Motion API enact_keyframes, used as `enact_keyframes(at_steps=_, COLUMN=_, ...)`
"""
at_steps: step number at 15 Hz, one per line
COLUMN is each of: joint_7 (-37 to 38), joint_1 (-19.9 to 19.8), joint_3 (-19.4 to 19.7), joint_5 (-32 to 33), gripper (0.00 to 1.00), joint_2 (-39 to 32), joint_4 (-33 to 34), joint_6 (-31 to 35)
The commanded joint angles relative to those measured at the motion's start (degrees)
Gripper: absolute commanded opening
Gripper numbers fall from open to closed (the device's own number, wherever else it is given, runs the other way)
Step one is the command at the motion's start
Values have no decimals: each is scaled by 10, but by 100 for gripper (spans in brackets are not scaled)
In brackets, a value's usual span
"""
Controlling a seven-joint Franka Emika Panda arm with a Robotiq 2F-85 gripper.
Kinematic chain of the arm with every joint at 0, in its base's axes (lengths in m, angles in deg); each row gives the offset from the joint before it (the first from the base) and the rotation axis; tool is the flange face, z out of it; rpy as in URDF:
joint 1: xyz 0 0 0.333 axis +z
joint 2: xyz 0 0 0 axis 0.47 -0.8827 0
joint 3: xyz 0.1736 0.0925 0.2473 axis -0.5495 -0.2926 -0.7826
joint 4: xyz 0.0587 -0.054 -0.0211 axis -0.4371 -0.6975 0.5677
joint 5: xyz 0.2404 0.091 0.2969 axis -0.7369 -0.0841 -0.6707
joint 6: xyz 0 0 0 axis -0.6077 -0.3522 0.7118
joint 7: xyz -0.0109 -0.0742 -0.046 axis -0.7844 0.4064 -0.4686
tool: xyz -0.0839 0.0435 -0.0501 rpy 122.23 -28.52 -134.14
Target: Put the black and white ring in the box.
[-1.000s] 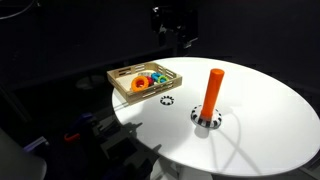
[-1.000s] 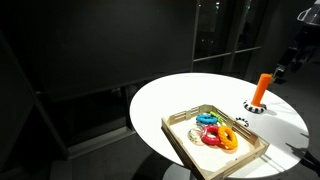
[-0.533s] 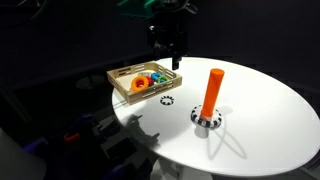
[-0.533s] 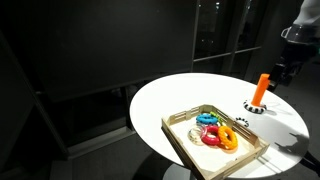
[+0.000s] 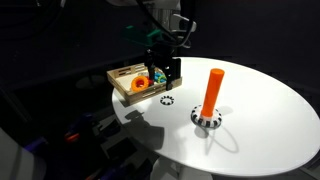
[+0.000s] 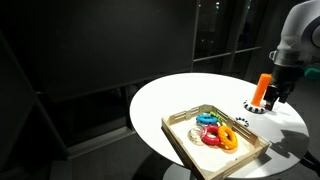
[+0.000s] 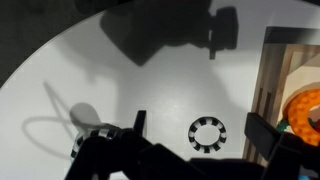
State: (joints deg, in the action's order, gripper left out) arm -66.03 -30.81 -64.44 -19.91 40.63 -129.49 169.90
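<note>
The black and white ring (image 7: 207, 132) lies flat on the white round table, just beside the box. In an exterior view the ring (image 5: 167, 98) sits right of the box's near corner. The box (image 5: 124, 87) is a shallow light wooden tray with coloured rings inside; it also shows in the other exterior view (image 6: 180, 137) and at the right edge of the wrist view (image 7: 270, 70). My gripper (image 7: 200, 128) is open, hovering above the ring with a finger on either side, not touching it. It shows in both exterior views (image 5: 163, 70) (image 6: 272, 97).
A tall orange peg (image 5: 212, 90) on a checkered base (image 5: 206, 119) stands right of the ring, also seen here (image 6: 261, 87). Orange, red and blue rings (image 6: 215, 133) fill the box. The table edge (image 5: 150, 140) is near; the surroundings are dark.
The gripper has come down from higher up to just over the ring beside the box. The ring, box and peg have not moved.
</note>
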Motion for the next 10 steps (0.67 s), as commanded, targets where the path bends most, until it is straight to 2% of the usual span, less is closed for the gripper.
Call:
enact_keyframes(at_steps=1, joint_7=55, joint_1=5, joint_3=-3, joint_5=53, gripper=100, joint_2=-48, joint_4=23, joint_6=17)
enact_keyframes(at_steps=6, joint_7=113, joint_1=25, joint_3=1, joint_5=103, gripper=100, joint_2=-105, joint_4=64, joint_6=13)
enact_keyframes(at_steps=10, joint_7=141, joint_1=46, joint_3=5, joint_5=109, gripper=100, joint_2=-145, joint_4=102, joint_6=9)
